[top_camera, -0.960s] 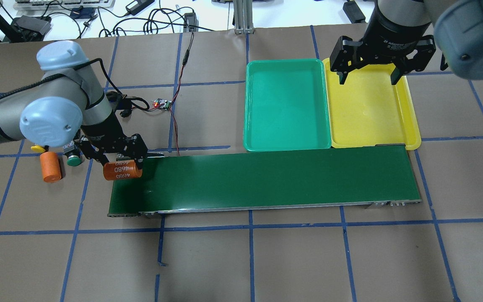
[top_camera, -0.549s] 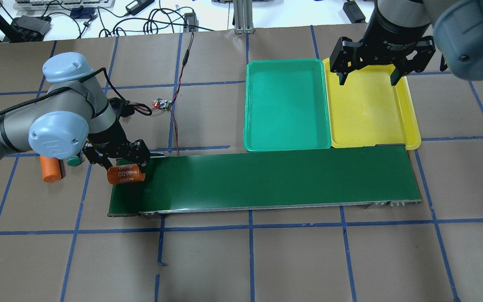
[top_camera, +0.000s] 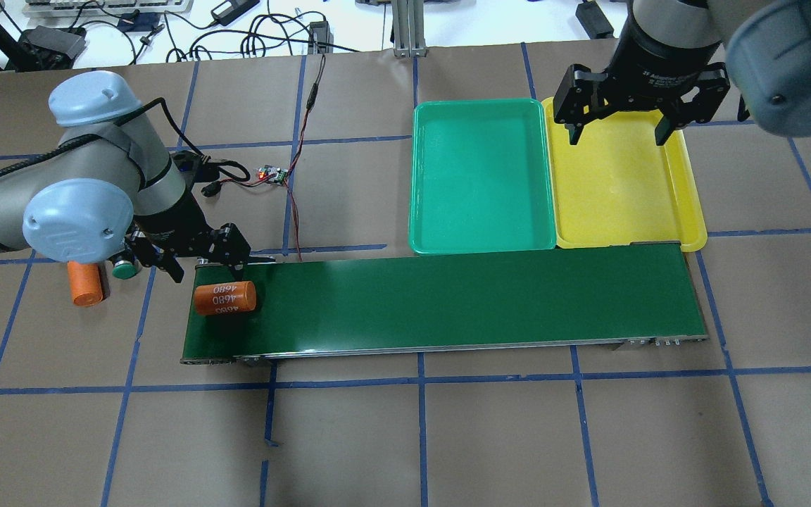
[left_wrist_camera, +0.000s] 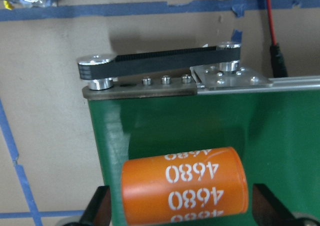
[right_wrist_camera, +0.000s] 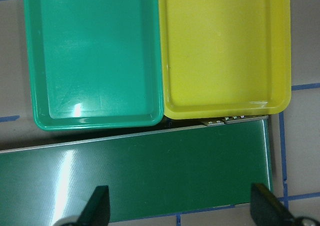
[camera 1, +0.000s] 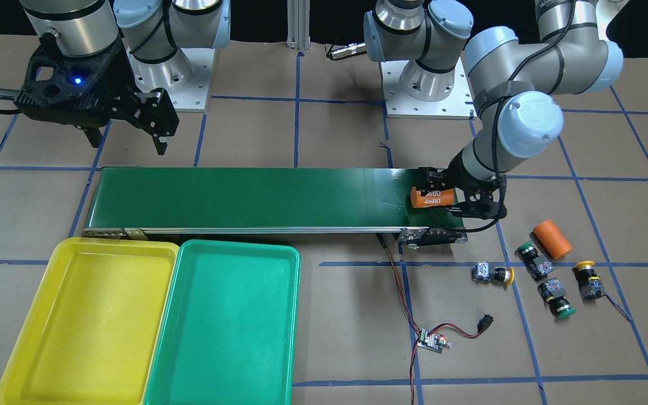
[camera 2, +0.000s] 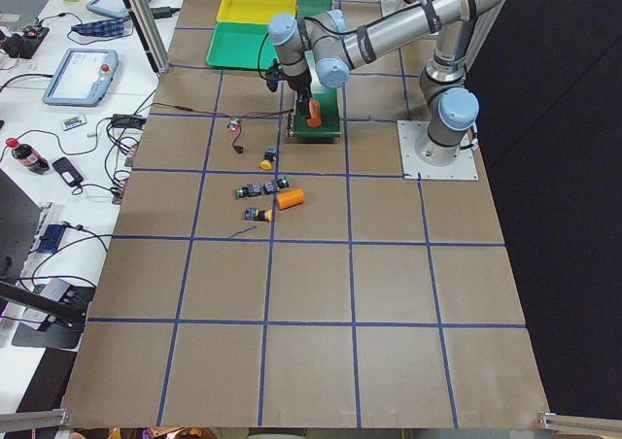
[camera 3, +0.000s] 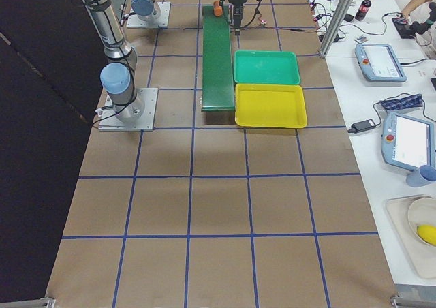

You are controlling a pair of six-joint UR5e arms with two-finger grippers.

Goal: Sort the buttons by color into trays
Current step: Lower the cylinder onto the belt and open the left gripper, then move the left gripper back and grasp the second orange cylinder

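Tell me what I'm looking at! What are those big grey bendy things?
Those are two robot arms, each with a two-finger claw. The pictures show one moment from several cameras: one above, one facing the robot, one at each table end, and one on each wrist. On the table lie a green conveyor belt, a green tray and a yellow tray, both empty, four buttons and a plain orange cylinder. A second cylinder, marked 4680, lies on the belt just below the left gripper, which is open. The right gripper hangs open high up at the trays' end. Nothing is held.
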